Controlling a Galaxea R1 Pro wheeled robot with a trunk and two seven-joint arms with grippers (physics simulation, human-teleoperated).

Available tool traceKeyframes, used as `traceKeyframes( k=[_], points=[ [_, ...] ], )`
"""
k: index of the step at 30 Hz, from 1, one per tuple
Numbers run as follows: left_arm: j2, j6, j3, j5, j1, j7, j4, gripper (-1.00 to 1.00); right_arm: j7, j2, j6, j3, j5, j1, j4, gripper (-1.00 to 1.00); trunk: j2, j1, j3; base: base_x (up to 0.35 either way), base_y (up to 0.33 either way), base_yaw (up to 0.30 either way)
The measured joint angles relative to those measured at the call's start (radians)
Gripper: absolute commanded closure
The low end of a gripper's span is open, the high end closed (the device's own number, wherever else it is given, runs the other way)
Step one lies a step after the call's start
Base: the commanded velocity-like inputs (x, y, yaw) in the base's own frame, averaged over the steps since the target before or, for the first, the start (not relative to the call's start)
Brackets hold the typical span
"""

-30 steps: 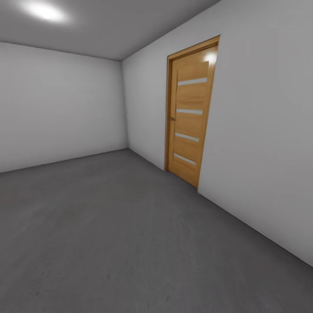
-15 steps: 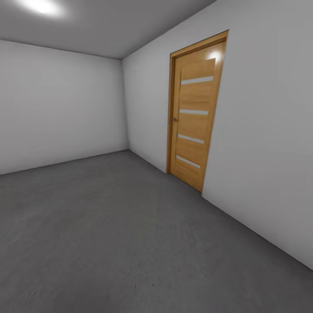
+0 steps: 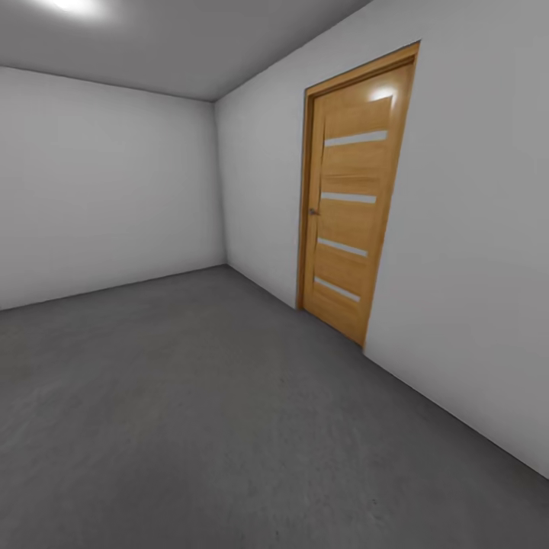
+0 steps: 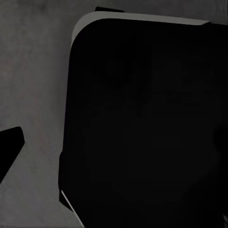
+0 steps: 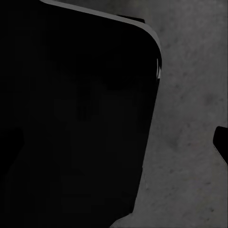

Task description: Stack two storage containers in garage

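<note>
I am in the garage, with its dark grey concrete floor (image 3: 198,412) and white walls. The two storage containers are out of view, and so is the living room. In the left wrist view one black fingertip (image 4: 9,145) of my left gripper (image 4: 116,142) sits at the picture's edge over the floor, the other faint against a dark part of my own body (image 4: 142,118). My right gripper (image 5: 116,142) looks the same, with one fingertip (image 5: 221,140) over the floor. Both are open with nothing between the fingers.
A light wooden door (image 3: 351,198) with pale horizontal strips stands shut in the right wall (image 3: 473,267). The back wall (image 3: 107,191) meets it at a corner ahead. A ceiling light (image 3: 72,6) glows at upper left.
The whole head picture has shifted: the door now sits further right and looks larger, so the camera has moved closer. Nothing in the room itself has moved.
</note>
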State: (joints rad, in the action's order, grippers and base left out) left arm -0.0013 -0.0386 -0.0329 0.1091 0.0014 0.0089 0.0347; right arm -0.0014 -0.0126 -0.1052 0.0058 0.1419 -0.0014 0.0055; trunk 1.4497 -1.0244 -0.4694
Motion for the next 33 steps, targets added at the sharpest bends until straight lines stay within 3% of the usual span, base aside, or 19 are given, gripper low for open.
traceKeyframes(
  k=[33],
  points=[
    [0.000,0.001,0.000,0.001,0.000,0.001,0.000,-1.00,0.000,0.005,0.002,0.002,0.003,0.000,0.000,-1.00,0.000,0.000,0.000,0.323,0.015,0.000]
  ],
)
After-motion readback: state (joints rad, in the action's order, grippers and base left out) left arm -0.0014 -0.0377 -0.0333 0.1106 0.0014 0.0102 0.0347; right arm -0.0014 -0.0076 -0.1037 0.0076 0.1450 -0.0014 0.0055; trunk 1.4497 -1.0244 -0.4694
